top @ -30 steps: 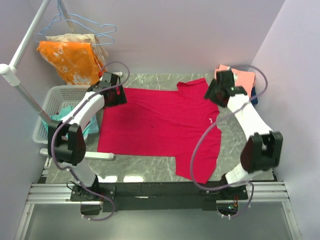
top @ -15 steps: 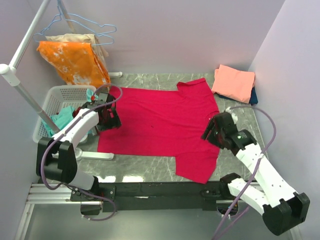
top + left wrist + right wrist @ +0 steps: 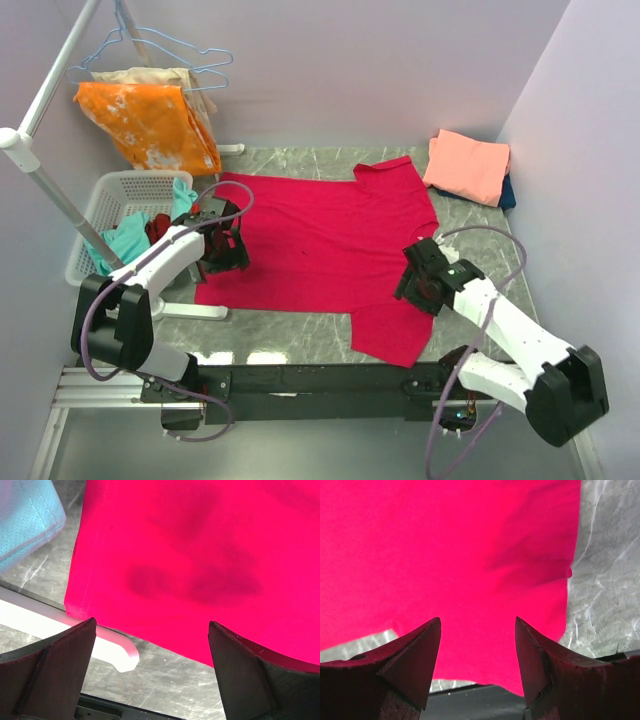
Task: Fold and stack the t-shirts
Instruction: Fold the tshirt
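A large crimson-red t-shirt [image 3: 320, 245] lies spread flat on the marble table [image 3: 300, 335]. My left gripper [image 3: 220, 258] hovers over its near-left part. In the left wrist view the jaws [image 3: 151, 622] stand wide open above the red hem [image 3: 200, 555], with nothing between them. My right gripper [image 3: 418, 283] hangs over the shirt's near-right sleeve. It is open and empty [image 3: 477, 619] above the red cloth [image 3: 445, 545]. A folded salmon-pink t-shirt [image 3: 468, 165] rests on a dark blue one [image 3: 508, 196] at the far right corner.
A white basket [image 3: 100, 215] holding teal cloth [image 3: 125, 240] stands at the left. The clothes rack's white pole [image 3: 50, 190] and foot [image 3: 60, 630] run beside the shirt's left hem. An orange blotched cloth [image 3: 150, 120] hangs on the rack. The table's dark front edge [image 3: 470, 702] lies close.
Both arms have drawn back from the shirt's far corners toward the near side. The left is now over the near-left hem, the right over the near-right sleeve. The shirt has not moved.
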Controlling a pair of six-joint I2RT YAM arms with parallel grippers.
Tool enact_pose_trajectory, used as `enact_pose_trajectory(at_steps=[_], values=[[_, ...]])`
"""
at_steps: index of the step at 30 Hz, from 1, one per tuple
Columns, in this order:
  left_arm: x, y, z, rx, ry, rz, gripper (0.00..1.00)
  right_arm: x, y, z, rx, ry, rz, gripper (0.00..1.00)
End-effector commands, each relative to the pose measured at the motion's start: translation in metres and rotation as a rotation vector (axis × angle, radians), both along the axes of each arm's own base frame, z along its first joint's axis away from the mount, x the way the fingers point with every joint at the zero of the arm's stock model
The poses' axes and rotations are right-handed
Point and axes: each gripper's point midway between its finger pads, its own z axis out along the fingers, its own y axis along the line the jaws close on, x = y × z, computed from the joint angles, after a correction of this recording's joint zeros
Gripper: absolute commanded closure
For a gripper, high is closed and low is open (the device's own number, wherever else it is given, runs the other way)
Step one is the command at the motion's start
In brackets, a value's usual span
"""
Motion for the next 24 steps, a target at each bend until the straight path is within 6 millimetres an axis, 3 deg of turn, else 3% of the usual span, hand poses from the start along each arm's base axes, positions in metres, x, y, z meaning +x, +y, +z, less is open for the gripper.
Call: enact_pose_trajectory(at_steps=[1,5,9,12,18,24], values=[[-0.004,0.002,-0.005,0.015,0.012,0.020,0.01,0.010,-0.002,-0.006,-0.028,-0.002,-0.067,0.33],[-0.019,0.017,-0.007,0.071,0.031,0.064,0.01,0.001,-0.006,-0.006,-0.011,-0.012,-0.082,0.33],[-0.024,0.023,-0.014,0.107,0.059,0.115,0.03,-0.001,0.008,-0.009,0.058,-0.010,-0.032,0.33],[-0.026,0.020,-0.022,0.095,0.086,0.134,0.06,0.005,0.022,-0.008,0.077,-0.017,0.033,0.35],[-0.031,0.008,-0.031,0.018,0.095,0.183,0.13,0.019,0.028,-0.005,0.047,-0.020,0.055,0.34],[-0.041,0.032,-0.019,0.118,0.046,0.310,0.20,0.021,0.038,-0.011,0.078,-0.007,0.078,0.34]])
